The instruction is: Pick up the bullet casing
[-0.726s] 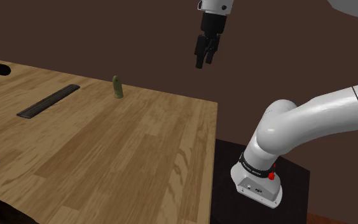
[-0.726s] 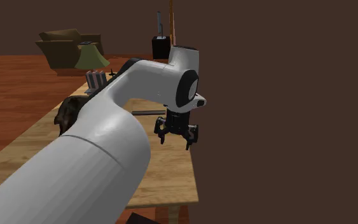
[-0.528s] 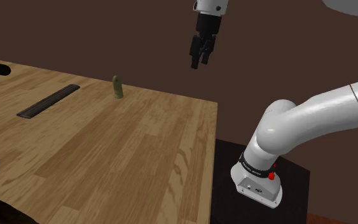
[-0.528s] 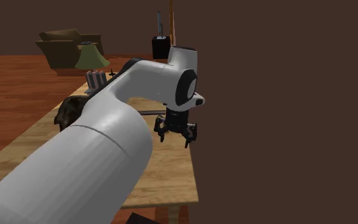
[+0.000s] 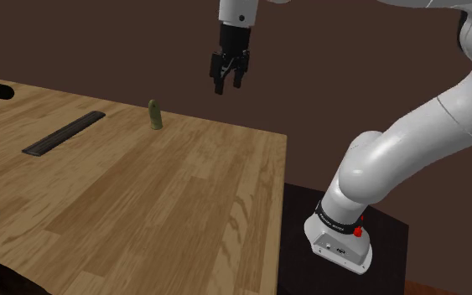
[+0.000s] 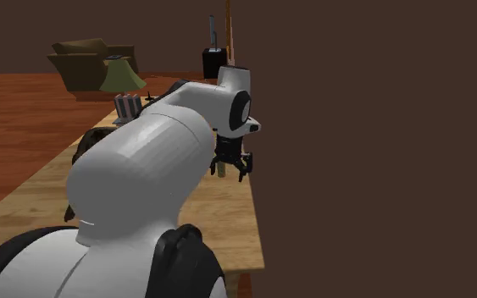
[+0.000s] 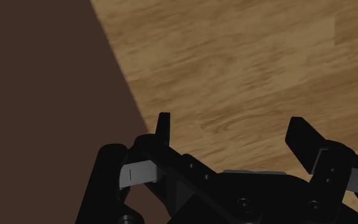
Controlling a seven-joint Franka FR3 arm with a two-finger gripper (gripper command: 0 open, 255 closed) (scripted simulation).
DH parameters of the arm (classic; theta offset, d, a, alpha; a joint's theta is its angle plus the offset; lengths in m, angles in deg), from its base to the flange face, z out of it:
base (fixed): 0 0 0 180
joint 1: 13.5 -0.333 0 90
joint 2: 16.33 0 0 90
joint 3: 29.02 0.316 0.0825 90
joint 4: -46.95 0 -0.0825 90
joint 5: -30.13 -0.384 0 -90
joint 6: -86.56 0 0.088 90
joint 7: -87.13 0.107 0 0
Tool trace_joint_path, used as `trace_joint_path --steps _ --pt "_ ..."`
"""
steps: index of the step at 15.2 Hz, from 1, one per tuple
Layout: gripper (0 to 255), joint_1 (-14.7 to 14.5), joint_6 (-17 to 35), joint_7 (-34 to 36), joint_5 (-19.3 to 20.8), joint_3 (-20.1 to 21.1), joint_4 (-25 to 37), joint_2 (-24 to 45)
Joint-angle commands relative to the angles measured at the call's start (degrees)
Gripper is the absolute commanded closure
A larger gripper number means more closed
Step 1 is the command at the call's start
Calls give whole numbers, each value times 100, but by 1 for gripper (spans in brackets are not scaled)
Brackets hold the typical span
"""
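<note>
I am seeing the gripper (image 5: 225, 84) hanging released, fingers apart, above the wood-grain table (image 5: 184, 201). The casing (image 5: 154, 115), olive and round-tipped, is standing upright at its eight o'clock in the shoulder view. A black box (image 6: 213, 62) is holding a thin rod (image 6: 212, 30).

Shoulder: beside stand (image 5: 303, 256), down over table (image 5: 142, 201). Second exterior: behind arm (image 6: 143, 161), along same table. Wrist: above table.
</note>
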Motion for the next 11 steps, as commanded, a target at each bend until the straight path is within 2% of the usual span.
trace_joint_path --steps 1,11 --pt "0 -16 179 171 -8 128 304 454" --pt "0 -139 627 1010 282 590 2097 2605"
